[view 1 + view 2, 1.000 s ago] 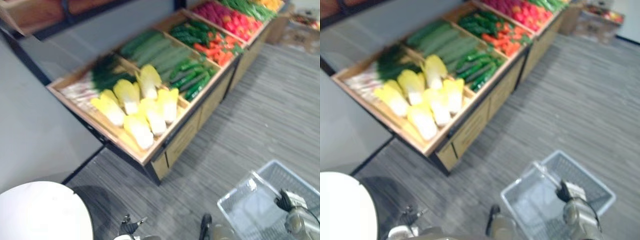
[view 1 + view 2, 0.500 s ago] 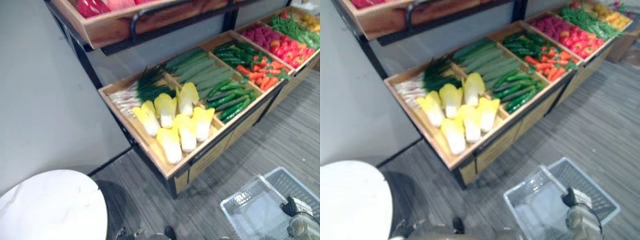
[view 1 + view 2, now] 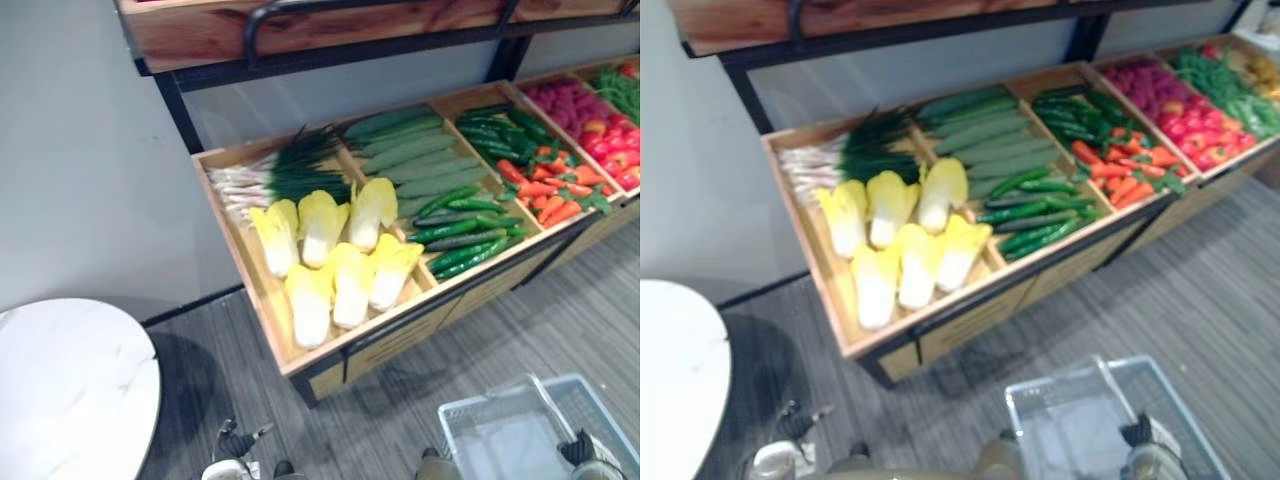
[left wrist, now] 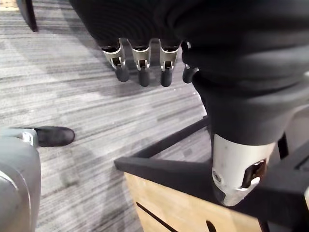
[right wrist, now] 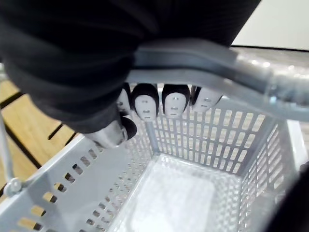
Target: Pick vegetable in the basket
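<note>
A grey perforated basket (image 3: 478,404) hangs low at the right, its inside bare. My right hand (image 5: 145,104) is shut on the basket's handle (image 5: 203,63), fingers curled round the bar; from the head it shows at the basket's near edge (image 3: 1145,440). My left hand (image 3: 235,445) hangs low at the left over the grey floor, fingers (image 4: 140,65) relaxed and holding nothing. Ahead, the wooden stall (image 3: 400,330) holds yellow cabbages (image 3: 330,250), green onions (image 3: 280,175), long cucumbers (image 3: 410,150), small green cucumbers (image 3: 460,225) and carrots (image 3: 550,195).
A white round table (image 3: 70,380) stands at the lower left. A wooden upper shelf on a black frame (image 3: 300,25) overhangs the stall's back. Red and pink produce (image 3: 600,125) fills the bins at the far right. Striped grey floor lies between me and the stall.
The camera has swung, so the stall now sits more squarely ahead and nearer the middle. My right hand keeps the basket's handle; my left hand stays hanging.
</note>
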Tool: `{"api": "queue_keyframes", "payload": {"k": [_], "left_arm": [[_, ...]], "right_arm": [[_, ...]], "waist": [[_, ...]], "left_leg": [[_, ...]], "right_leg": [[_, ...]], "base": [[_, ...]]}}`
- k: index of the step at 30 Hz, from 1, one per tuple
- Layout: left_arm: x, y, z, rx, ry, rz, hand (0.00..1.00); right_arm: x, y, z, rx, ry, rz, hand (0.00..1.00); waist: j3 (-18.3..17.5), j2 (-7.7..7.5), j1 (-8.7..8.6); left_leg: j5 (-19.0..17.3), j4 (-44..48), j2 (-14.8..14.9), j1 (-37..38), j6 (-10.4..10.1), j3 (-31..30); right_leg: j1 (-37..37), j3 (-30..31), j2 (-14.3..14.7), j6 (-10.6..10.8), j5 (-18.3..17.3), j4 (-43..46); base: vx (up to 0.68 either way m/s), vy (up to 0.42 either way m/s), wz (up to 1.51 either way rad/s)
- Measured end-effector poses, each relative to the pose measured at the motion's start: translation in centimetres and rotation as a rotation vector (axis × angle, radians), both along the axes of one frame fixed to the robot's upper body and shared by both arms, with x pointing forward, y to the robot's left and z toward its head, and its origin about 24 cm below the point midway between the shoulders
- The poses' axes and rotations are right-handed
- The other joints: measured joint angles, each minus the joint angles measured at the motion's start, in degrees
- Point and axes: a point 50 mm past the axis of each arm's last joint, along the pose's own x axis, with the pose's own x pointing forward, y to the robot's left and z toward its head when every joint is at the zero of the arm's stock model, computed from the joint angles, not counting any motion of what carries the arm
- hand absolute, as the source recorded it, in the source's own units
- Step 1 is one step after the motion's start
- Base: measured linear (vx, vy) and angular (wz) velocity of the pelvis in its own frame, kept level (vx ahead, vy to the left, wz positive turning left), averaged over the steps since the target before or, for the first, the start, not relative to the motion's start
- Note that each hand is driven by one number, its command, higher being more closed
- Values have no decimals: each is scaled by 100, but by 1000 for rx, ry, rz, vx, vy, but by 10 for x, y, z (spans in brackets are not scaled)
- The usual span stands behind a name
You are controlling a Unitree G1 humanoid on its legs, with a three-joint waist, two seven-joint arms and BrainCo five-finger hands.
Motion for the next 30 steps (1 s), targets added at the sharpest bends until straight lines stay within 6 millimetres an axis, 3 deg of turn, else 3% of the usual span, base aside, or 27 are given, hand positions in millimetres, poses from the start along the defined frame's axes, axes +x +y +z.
{"api": "queue_keyframes", "payload": {"k": [1,2,5,9,11,14,17,20,23,27,30], "left_arm": [[-1,-8,-2,-16,-4,10,0],[0,-10,-1,-15,-12,15,0],[5,-8,4,-26,-71,102,0],[13,-2,17,-22,-171,193,0],[14,0,26,-24,-229,248,0],[24,-4,53,0,-389,289,0],[44,-7,80,45,-522,243,0],[59,-11,113,131,-659,141,0],[65,-16,128,206,-712,80,0],[66,-20,134,248,-733,61,0],[68,-25,138,281,-743,29,0]], "right_arm": [[-5,-1,-1,5,-2,-24,100],[-9,-1,-2,10,5,-30,100],[-18,-5,-2,-8,16,-41,100],[-28,-11,0,-44,8,-76,100],[-30,-11,0,-44,12,-79,100],[-39,-17,2,-50,6,-124,100],[-50,-22,3,-54,9,-174,100],[-53,-21,2,-47,5,-196,100],[-57,-21,1,-47,15,-198,100],[-58,-20,0,-46,21,-192,100],[-55,-17,-3,-29,22,-181,100]], "waist": [[-33,183,-22],[-41,228,-47],[-22,222,-28],[-19,174,-4],[-24,182,-2],[-50,230,-7],[-100,307,-33],[-136,235,-14],[-154,170,-17],[-274,261,-41],[-286,247,-61]], "left_leg": [[156,-74,101,23,-1,-83],[268,-102,161,22,-29,-78],[712,-188,340,2,30,-63],[1020,-185,134,-110,383,544],[1026,-185,32,-106,394,593],[974,-345,-198,-108,459,702],[954,-735,-315,-104,431,678],[916,-740,-500,-53,431,636],[855,-742,-556,18,438,641],[799,-742,-525,44,384,693],[769,-743,-492,92,340,748]], "right_leg": [[40,-136,216,-116,-37,21],[93,-240,284,-176,-72,24],[233,-521,465,-358,-175,-2],[284,-684,271,-389,-198,-89],[328,-690,175,-353,-208,-138],[445,-762,-22,-202,-49,-406],[540,-996,-94,-132,128,-634],[742,-1028,-245,-72,266,-838],[836,-1025,-296,-64,270,-900],[832,-997,-274,-64,270,-918],[838,-935,-234,-67,272,-955]], "base": [[61,-357,45],[72,-317,53],[3,-222,38],[-35,-41,27],[-24,69,13],[-18,126,23],[-21,136,40],[-11,104,16],[-15,27,4],[13,-7,-6],[26,-12,-12]]}}
